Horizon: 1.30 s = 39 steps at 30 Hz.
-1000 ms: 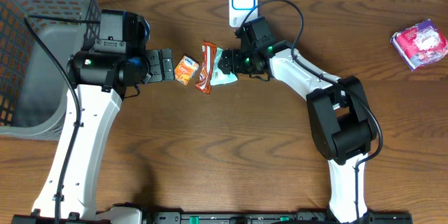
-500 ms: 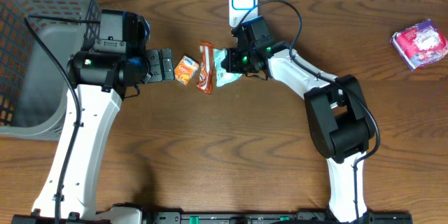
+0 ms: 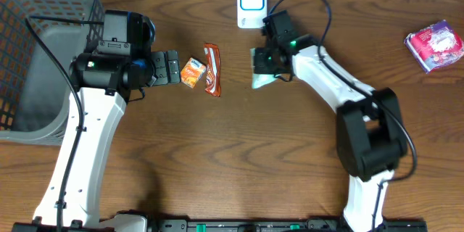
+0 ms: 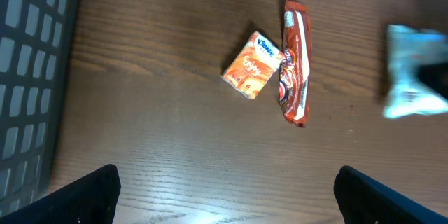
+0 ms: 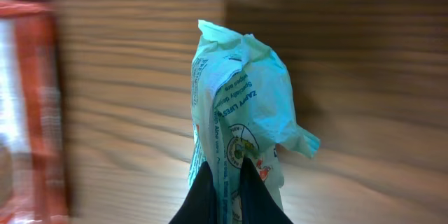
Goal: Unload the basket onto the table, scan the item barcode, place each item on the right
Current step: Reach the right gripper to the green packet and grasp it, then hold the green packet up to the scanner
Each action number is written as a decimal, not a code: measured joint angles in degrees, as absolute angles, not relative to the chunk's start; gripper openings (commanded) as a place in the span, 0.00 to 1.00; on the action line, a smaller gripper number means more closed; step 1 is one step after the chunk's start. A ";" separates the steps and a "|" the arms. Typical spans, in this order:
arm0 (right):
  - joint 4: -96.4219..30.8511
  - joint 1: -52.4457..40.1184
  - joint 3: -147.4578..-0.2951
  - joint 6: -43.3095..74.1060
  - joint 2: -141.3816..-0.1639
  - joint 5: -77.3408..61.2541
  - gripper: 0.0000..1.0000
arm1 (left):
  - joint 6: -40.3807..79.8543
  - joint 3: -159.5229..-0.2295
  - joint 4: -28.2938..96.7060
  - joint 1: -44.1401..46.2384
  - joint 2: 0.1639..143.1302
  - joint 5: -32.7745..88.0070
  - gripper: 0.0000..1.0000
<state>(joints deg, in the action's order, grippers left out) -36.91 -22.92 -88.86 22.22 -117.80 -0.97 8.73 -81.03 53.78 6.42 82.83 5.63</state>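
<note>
Right gripper (image 3: 265, 65) is pinching the teal packet (image 3: 261, 78), holding it upper centre of the overhead frame, just below the white scanner (image 3: 251, 0). Left gripper (image 3: 177, 67) is standing centre left, jaws spread wide, near the orange tissue pack (image 3: 192, 72).

Orange tissue pack (image 3: 192, 72) lies beside red snack bar (image 3: 212, 69), between basket (image 3: 22, 14) and pink packet (image 3: 433, 45).

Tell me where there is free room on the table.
Bare wood lies between the right arm and the pink pack, and on the table in front of the red bar. Crowded: left fingers, orange tissue pack and that bar sit close.
</note>
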 measured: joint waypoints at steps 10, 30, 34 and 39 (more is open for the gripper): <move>-45.63 -25.91 -88.86 21.63 -117.60 34.94 0.01 | 8.73 -81.03 53.78 6.42 82.83 5.63 0.98; -37.28 -32.69 -88.71 21.85 -123.28 35.75 0.27 | 8.73 -81.03 53.78 6.42 82.83 5.63 0.98; -39.40 -33.21 -89.03 21.80 -123.28 37.47 0.33 | 8.73 -81.03 53.78 6.42 82.83 5.63 0.98; -45.74 -31.75 -93.23 21.41 -123.28 40.14 0.45 | 8.73 -81.03 53.78 6.42 82.83 5.63 0.98</move>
<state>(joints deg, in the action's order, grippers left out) -45.74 -31.75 -93.23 21.41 -123.28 40.14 8.73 -81.03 53.78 6.42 82.83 5.63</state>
